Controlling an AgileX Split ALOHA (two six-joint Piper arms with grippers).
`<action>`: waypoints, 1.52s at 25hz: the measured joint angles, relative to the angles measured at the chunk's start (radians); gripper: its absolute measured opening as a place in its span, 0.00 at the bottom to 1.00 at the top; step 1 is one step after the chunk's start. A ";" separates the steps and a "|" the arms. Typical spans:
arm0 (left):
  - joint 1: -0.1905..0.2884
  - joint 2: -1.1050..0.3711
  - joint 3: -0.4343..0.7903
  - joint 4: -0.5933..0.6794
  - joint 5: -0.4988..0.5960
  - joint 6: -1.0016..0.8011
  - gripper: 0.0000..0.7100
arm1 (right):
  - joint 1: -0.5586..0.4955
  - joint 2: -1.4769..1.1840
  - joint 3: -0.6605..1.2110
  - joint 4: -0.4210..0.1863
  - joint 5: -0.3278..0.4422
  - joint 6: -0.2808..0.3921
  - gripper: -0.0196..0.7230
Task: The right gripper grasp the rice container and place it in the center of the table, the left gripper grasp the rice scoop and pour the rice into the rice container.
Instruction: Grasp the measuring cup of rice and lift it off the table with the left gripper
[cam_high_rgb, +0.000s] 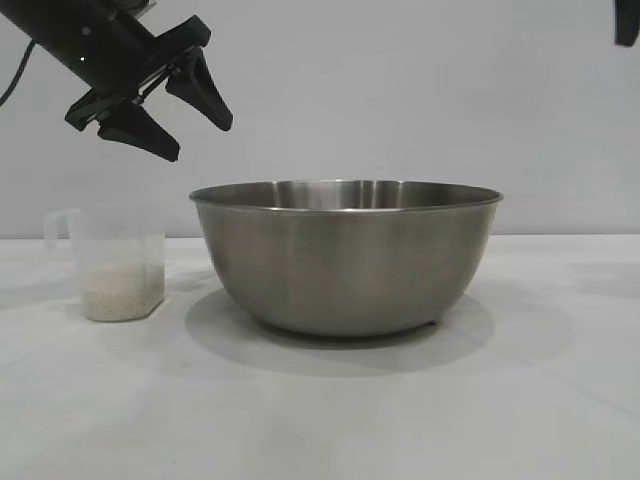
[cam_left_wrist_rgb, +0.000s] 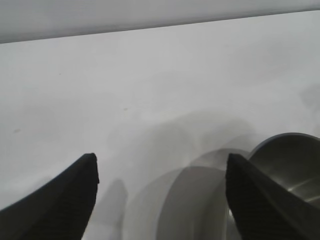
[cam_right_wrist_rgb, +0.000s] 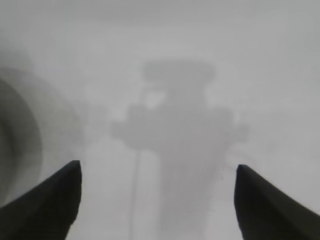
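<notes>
Exterior view: the large round stainless-steel bowl serving as the rice container (cam_high_rgb: 346, 257) is sitting upright near the middle of the plain white tabletop (cam_high_rgb: 320, 410), with nothing gripping it. Just beside it, apart from its wall, the small translucent plastic measuring cup that is the rice scoop (cam_high_rgb: 116, 263) is standing upright, its loop handle pointing away from the bowl and a low heap of fine white rice (cam_high_rgb: 121, 291) lying in its bottom. The black, claw-fingered left gripper (cam_high_rgb: 190, 118) is hanging above the scoop, angled downward, its fingers spread and holding nothing. Only a dark sliver of the right arm is showing at the upper corner on the other side.

Left wrist view: the left gripper (cam_left_wrist_rgb: 160, 192) is showing both fingers parted over bare tabletop, with the bowl's rim (cam_left_wrist_rgb: 290, 150) entering beside one finger. The scoop is not appearing here.

Right wrist view: the black right gripper (cam_right_wrist_rgb: 157, 197) is showing its fingers wide apart and empty, looking down on bare tabletop with the bowl's edge (cam_right_wrist_rgb: 20, 130) off to one side.

Assessment: the container placement is appearing complete; the scoop grasp is in hand. The next move is calling for the left gripper to descend and close on the scoop. Nothing is obstructing the approach; the bowl's nearness is the only constraint.
</notes>
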 joint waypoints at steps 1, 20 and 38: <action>0.000 0.000 0.000 0.000 0.002 0.000 0.71 | 0.000 -0.022 0.005 -0.003 0.000 0.001 0.80; 0.000 0.000 0.000 0.000 0.013 0.000 0.71 | 0.000 -0.769 0.523 -0.112 0.017 0.102 0.80; 0.000 0.000 0.000 0.000 0.013 0.000 0.71 | 0.000 -1.667 1.195 -0.043 -0.102 0.105 0.80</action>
